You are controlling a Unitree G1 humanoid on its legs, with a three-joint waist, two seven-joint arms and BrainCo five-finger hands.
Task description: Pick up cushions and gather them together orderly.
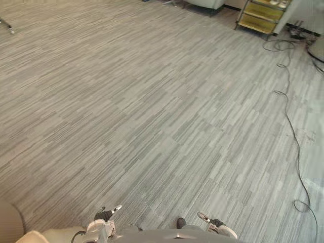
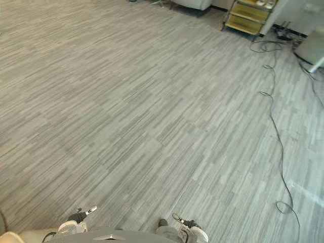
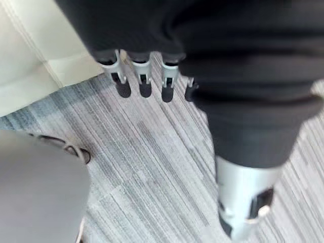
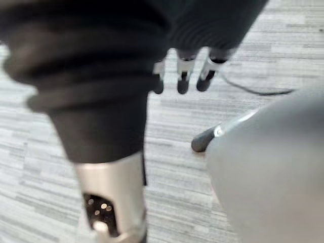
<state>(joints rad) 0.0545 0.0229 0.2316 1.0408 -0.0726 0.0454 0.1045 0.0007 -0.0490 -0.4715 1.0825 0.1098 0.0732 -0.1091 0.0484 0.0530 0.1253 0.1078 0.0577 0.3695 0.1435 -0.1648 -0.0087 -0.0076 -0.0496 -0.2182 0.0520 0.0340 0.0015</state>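
Left wrist view catches the cream cushion [image 3: 35, 55] lying on the grey carpet [image 3: 152, 167] at the robot's left side. A stitched seam runs slantwise across it and its near edge cuts diagonally over the floor. Too little of it shows to tell its long axis or which way it points (one pale corner also peeks in at the lower left of the head views).

The left hand [image 3: 143, 76] hangs with its fingers straight and relaxed. The dark tips are over bare carpet near the cushion's edge, apart from it, and the hand holds nothing. The right hand [image 4: 183, 71] hangs the same way at the robot's right side, its fingers loose and empty above the carpet.

A wide stretch of carpet lies ahead. A yellow shelf cart [image 1: 260, 17] and a pale seat [image 1: 205, 4] stand at the far edge. A thin dark cable [image 1: 296, 147] snakes along the right side.
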